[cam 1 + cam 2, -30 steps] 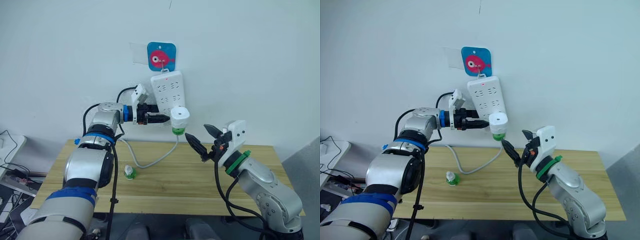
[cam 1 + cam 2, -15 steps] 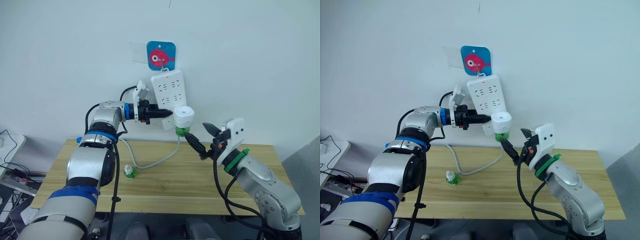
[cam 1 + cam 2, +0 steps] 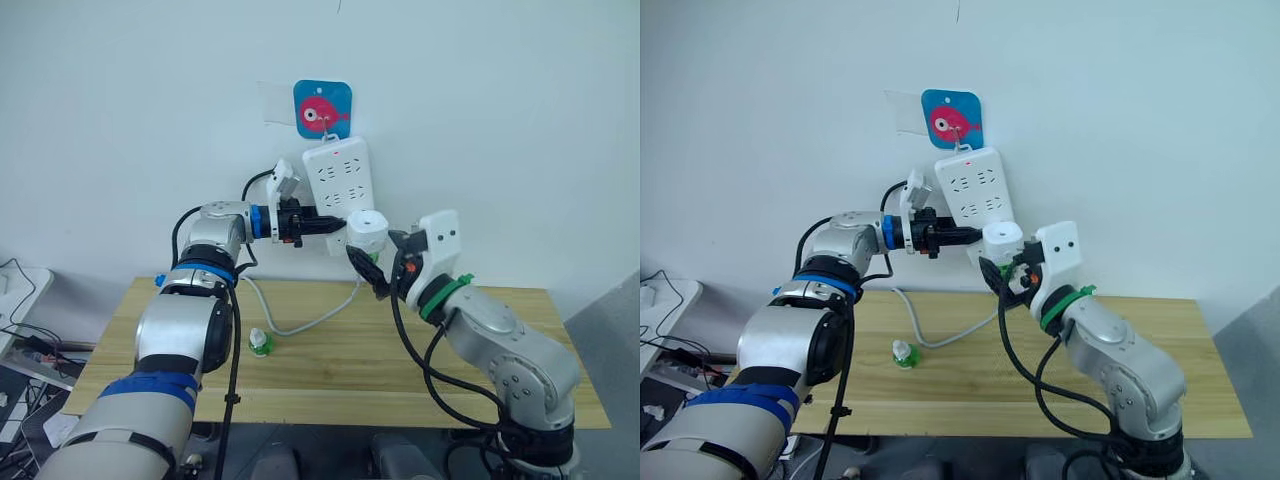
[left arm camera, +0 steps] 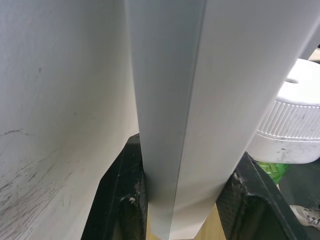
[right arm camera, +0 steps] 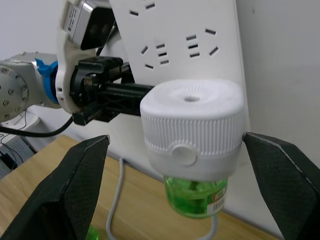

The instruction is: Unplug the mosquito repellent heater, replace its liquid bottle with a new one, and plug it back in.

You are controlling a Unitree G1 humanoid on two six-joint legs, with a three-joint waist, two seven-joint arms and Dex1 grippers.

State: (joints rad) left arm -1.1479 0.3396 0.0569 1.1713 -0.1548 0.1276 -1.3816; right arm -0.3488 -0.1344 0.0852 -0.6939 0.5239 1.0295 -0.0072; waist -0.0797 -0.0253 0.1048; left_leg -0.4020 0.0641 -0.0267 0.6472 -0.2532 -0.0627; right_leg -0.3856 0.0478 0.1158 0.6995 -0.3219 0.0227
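Left to right, head views:

Small green-and-white bottle: stood on the wooden table near its left half, just beside the white cable, untouched. Judged to be the spare liquid bottle.

Left gripper: reached level toward the wall, its two black fingers closed on the lower edge of the power strip, one finger against each face, as the left wrist view showed. It held the same place as half a second before and appeared to be steadying the strip.

Power strip: hung on the wall from a hook under a blue fish sticker.

Mosquito repellent heater: plugged into the strip's lower end, white ribbed body uppermost, green liquid bottle screwed in below. It sat between the two grippers.

Right gripper: fingers spread wide, one to each side of the heater in the right wrist view and apart from it. A second before, this gripper had hung at about the same height and a little to the right; it had since come in to bracket the heater.

Judgement: the unplugging step was at the approach-to-grasp stage. The heater was not yet gripped. Closing the right fingers on the ribbed body would be needed next, then a pull straight out from the strip.
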